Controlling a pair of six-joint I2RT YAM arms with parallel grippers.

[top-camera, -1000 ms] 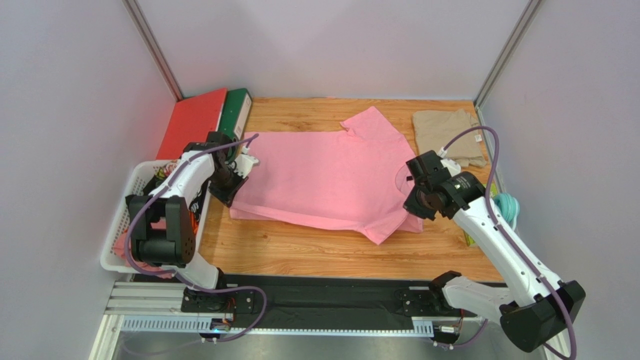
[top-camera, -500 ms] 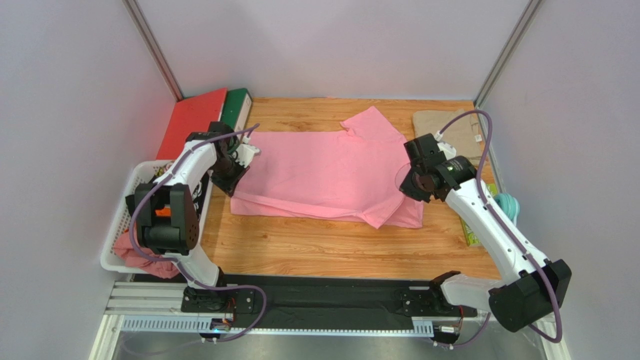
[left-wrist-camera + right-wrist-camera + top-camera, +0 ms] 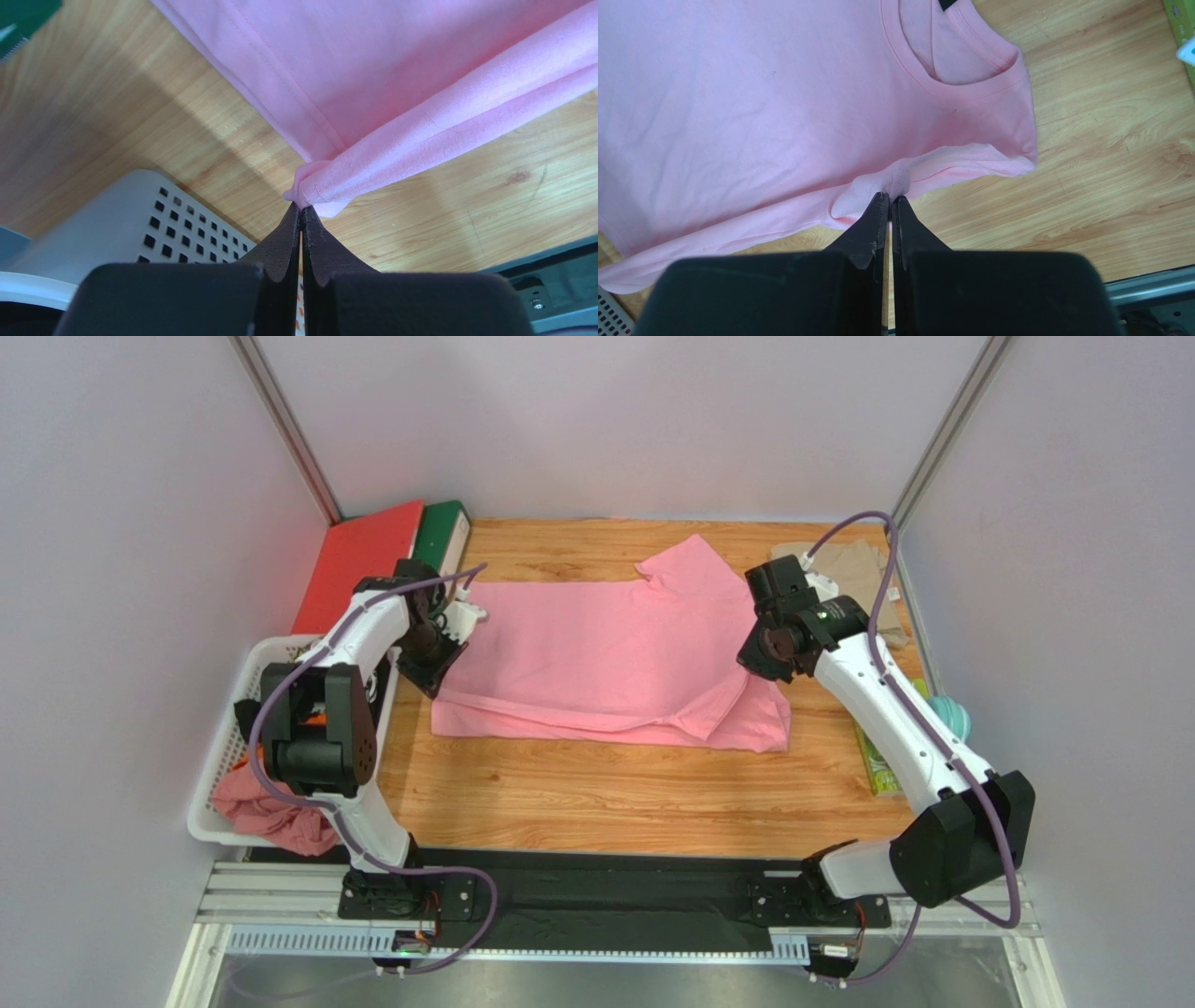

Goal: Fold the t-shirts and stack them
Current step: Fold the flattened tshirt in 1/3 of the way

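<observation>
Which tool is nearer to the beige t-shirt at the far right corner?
Right. The right tool pinches the pink t-shirt beside the beige t-shirt; the left tool pinches the opposite end.

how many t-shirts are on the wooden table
2: a light pink cloth t-shirt spread mid-table, and a folded khaki-beige t-shirt at the far right corner. The bunched pink cloth in the white plastic basket at left may be another.
</observation>
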